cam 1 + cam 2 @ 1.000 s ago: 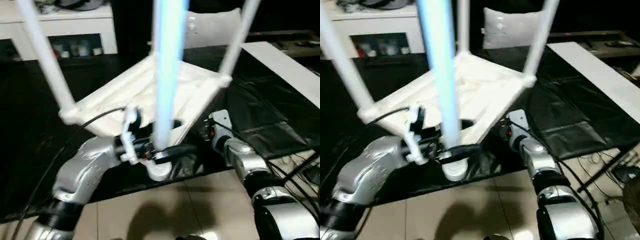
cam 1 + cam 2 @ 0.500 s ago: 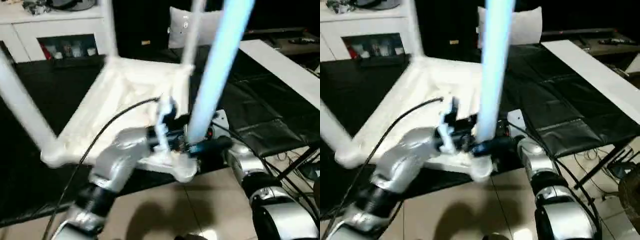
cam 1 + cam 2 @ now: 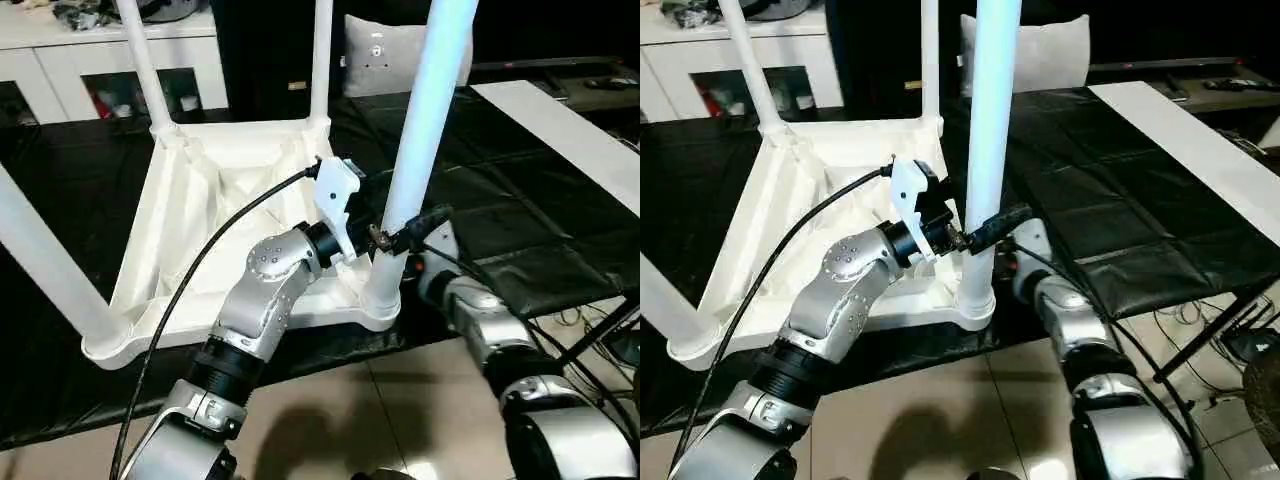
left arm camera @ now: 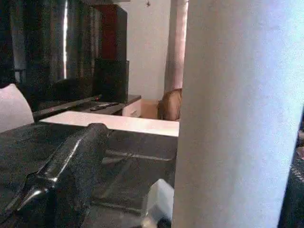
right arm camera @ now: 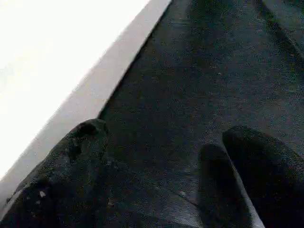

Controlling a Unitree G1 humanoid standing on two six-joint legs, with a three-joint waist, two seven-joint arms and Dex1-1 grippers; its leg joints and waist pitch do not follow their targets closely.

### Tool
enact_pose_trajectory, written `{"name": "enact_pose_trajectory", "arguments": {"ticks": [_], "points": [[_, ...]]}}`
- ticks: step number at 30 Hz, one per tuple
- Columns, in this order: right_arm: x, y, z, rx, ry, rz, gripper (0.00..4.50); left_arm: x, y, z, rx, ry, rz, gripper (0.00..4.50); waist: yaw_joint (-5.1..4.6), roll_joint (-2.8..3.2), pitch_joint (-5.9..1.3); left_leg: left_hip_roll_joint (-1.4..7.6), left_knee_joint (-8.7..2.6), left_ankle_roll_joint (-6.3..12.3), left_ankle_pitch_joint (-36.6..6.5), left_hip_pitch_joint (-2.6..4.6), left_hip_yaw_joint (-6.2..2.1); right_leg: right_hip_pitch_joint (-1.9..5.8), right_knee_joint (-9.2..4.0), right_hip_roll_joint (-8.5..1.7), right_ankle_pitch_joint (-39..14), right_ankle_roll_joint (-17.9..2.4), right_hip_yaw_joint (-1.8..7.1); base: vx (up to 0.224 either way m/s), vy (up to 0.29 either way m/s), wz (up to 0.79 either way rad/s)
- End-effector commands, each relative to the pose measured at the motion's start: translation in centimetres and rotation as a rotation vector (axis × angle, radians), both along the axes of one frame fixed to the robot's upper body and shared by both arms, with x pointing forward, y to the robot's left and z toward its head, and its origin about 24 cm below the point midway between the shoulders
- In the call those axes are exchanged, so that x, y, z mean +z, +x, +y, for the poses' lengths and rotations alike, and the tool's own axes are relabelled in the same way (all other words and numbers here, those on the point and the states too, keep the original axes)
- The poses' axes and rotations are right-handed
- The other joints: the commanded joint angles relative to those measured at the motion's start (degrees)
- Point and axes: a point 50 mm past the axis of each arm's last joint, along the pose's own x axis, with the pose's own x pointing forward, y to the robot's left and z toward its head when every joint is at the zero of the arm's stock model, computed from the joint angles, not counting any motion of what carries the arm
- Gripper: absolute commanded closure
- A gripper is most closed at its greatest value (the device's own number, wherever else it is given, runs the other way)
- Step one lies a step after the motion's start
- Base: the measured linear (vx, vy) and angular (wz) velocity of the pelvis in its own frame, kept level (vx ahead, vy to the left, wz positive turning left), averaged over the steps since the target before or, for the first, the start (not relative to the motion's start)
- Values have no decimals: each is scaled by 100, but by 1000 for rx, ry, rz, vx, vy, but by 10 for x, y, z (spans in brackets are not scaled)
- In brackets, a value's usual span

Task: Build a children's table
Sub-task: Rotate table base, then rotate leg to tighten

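Since a second ago the children's table (image 3: 230, 215) has swung round and settled, and my left arm now reaches across to the near leg (image 3: 420, 130).

Left eye: the top lies upside down on the black table (image 3: 520, 200), sockets up, so the legs can drop in from above. 4 legs stand in the corners. My left end effector (image 3: 395, 238) brackets the near leg low down, just above its socket (image 3: 380, 300), I judge to steady or press it home. The fingers stand wide apart at the leg; a firm grip I can't confirm.

Right eye: my right end effector (image 3: 1015, 262) sits just behind that corner, near the mat.

Left wrist: 1 black finger (image 4: 61, 175) beside the white leg, a gap between them.

Right wrist: both fingers (image 5: 66, 161) spread open over the black mat, holding nothing, the white top's edge (image 5: 57, 61) beside them.
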Motion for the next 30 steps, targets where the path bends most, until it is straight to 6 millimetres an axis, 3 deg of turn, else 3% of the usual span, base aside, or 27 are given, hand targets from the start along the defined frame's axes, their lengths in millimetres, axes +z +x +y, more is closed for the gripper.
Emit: {"name": "enact_pose_trajectory", "arguments": {"ticks": [1, 5, 6, 10, 14, 19, 21, 29, 30], "points": [[8, -1, -19, -41, 12, -46, 0, -10, 3, 15, 56, 54, -4, 2, 54, -15, -407, 237, -341, 521, -869, -13, -124, 358, -452, -439, -1701, -978, 327, 0, 0, 0], [10, -8, -33, -54, 8, -74, 0, -18, 3, 25, 77, 88, 1, 2, 68, -35, -382, 208, -343, 503, -999, -14, -117, 360, -496, -433, -2090, -776, 315, 0, 0, 0], [11, -10, -36, -60, 6, -81, 0, -20, 1, 27, 75, 89, 3, 2, 62, -2, -374, 190, -342, 467, -1086, -2, -119, 343, -536, -425, -2388, -683, 295, 0, 0, 0], [15, -17, -46, -77, 6, -103, 0, -27, -6, 37, 45, 100, 29, 2, 69, -2, -364, 192, -355, 423, -1211, 21, -129, 311, -612, -425, -2769, -452, 289, 0, 0, 0], [20, -28, -52, -80, 23, -123, 0, -39, -17, 52, -13, 132, 71, 2, 80, 49, -375, 213, -379, 413, -1243, 49, -132, 277, -572, -402, -2505, -538, 308, 0, 0, 0], [28, -41, -53, -27, 37, -142, 0, -52, -26, 72, -52, 225, 102, 2, 86, 45, -357, 224, -407, 385, -1272, 39, -138, 289, -553, -410, -2371, -572, 322, 0, 0, 0], [32, -46, -53, 21, 35, -148, 0, -55, -27, 81, -53, 283, 108, 2, 89, 26, -345, 206, -411, 395, -1279, 37, -133, 293, -581, -399, -2506, -473, 321, 0, 0, 0], [47, -59, -59, 109, -18, -159, 0, -70, -23, 98, -65, 505, 141, 2, 90, 51, -332, 191, -424, 343, -1301, 43, -148, 279, -620, -397, -2758, -259, 313, 0, 0, 0], [52, -61, -62, 134, -24, -158, 0, -71, -22, 99, -73, 529, 144, 19, 98, 62, -334, 189, -418, 346, -1312, 53, -149, 278, -627, -397, -2775, -244, 310, 0, 0, 0]]}}
